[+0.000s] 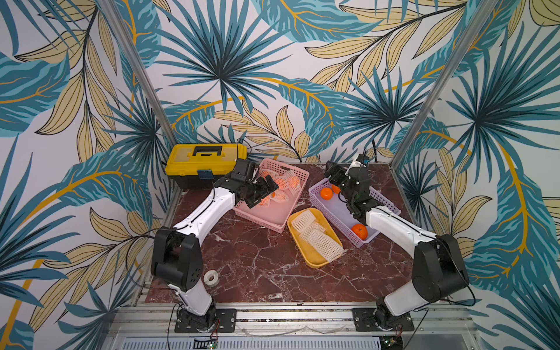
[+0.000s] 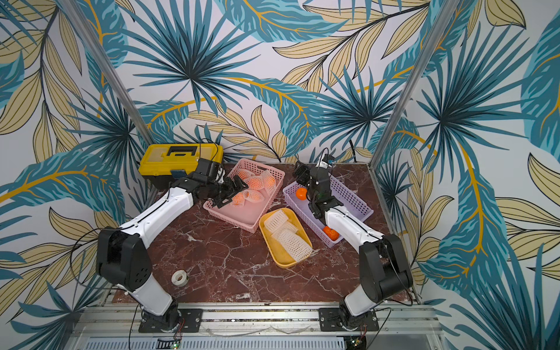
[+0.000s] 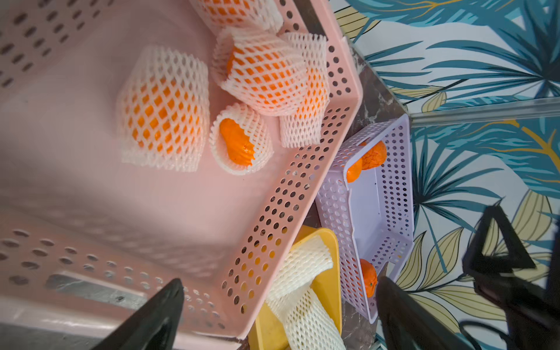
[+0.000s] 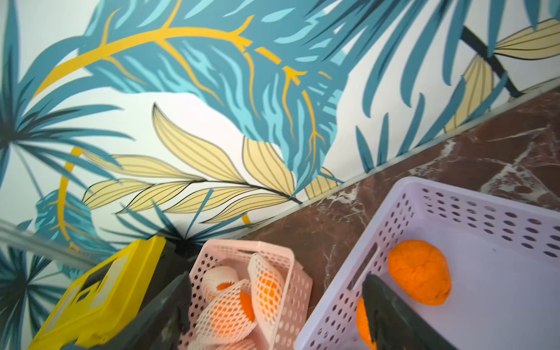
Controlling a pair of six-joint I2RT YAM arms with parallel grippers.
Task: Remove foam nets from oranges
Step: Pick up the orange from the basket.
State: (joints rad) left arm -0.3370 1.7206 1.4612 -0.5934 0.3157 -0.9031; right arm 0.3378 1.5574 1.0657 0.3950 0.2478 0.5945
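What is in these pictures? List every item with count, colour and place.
table: one, red-brown marble, underneath everything
pink basket: one, pink, far middle
purple basket: one, lilac, far right
yellow tray: one, yellow, between baskets
netted oranges: about five, orange under white mesh, pink basket
bare oranges: three, orange, purple basket
empty foam nets: about three, cream, yellow tray
toolbox: one, yellow and black, far left corner
tape roll: one, white, front left
left hand: one, black, open, over pink basket
right hand: one, black, open, over purple basket
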